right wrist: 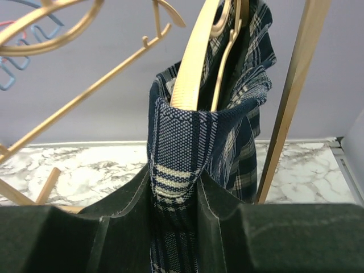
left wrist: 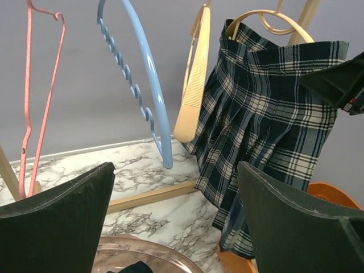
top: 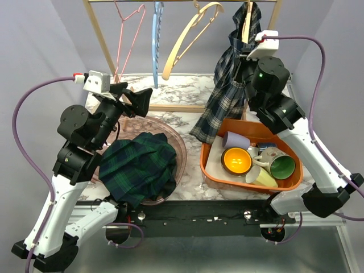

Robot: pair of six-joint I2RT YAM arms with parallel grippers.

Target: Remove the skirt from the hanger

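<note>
- The skirt (top: 227, 102), a dark blue plaid, hangs at about 1 o'clock in the top view; its waistband is draped over a wooden hanger (top: 248, 25) hooked on the rail of a wooden rack (top: 99, 40)
- The skirt's hem reaches down to the far-left corner of an orange bin (top: 206, 165) at 4 o'clock on the marbled table (top: 182, 94)
- The right end effector (right wrist: 175, 199) is raised at 1 o'clock, against the upper part of the skirt; in its wrist view the fingers (right wrist: 128, 210) stand narrow with a fold of the waistband pinched between them, cloth touching both pads — it is holding the skirt
- In that same view the hanger's arm rises out of the waistband just above the grip, at 12 o'clock from the fingers
- The left end effector (top: 135, 98) hangs at 10 o'clock with its jaws wide and nothing between them; its camera faces the rack and the skirt
- Just below it, at 7 o'clock, a pink bowl (top: 181, 149) holds a crumpled green plaid cloth (top: 139, 165)
- The bin holds a yellow bowl (top: 237, 160), a green mug (top: 282, 166) and a lavender cup (top: 236, 140)
- On the rail, from 11 to 12 o'clock: a pink hanger (top: 126, 40); a blue hanger (top: 156, 42); a tan hanger (top: 187, 42) — all bare
</note>
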